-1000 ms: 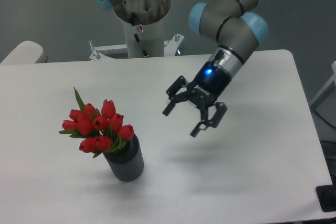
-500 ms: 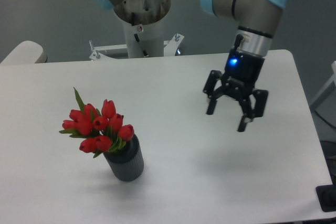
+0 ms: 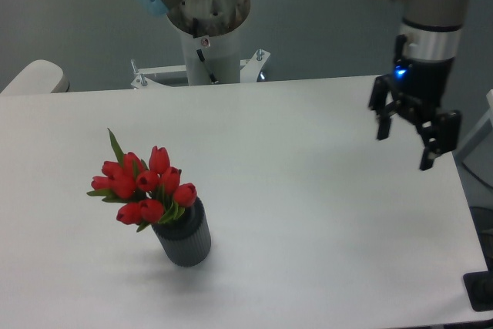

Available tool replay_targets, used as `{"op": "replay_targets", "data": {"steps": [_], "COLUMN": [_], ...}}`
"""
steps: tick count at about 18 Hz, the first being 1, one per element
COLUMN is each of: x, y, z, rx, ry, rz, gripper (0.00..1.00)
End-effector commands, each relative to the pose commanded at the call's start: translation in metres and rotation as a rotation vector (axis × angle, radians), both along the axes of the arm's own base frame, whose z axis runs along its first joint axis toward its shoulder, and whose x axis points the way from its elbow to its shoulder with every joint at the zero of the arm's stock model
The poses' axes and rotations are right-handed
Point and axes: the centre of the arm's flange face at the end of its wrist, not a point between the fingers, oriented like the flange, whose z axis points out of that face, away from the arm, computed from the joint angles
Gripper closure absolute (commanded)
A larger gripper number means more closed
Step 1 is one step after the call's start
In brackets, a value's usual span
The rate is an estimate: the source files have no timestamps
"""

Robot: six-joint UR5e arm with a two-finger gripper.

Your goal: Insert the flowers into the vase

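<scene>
The flowers (image 3: 142,183), a tight bunch of red tulip buds with green leaves, stand upright in the vase (image 3: 184,238), a small dark grey ribbed cylinder at the front left of the white table. The stems are hidden inside the vase. My gripper (image 3: 405,146) is open and empty, pointing down, high above the table's right edge and far to the right of the vase.
The arm's base column (image 3: 206,28) stands behind the table's back edge at centre. The white table (image 3: 308,213) ends at the right near the gripper. A pale rounded object (image 3: 32,77) sits at the far left behind the table.
My open, empty gripper has moved away from the vase, from mid-table to the right and upward toward the table's right edge. The flowers and vase have not moved.
</scene>
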Motion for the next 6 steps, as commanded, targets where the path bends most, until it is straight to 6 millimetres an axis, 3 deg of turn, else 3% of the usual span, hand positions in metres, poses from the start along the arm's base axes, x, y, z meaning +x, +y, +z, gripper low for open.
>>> {"op": "replay_targets", "data": {"steps": [6], "x": [0.0008], "y": [0.0024], "z": [-0.0031], "rx": [-0.020], "ry": [0.007], "rz": [-0.020], "gripper": [0.00]}}
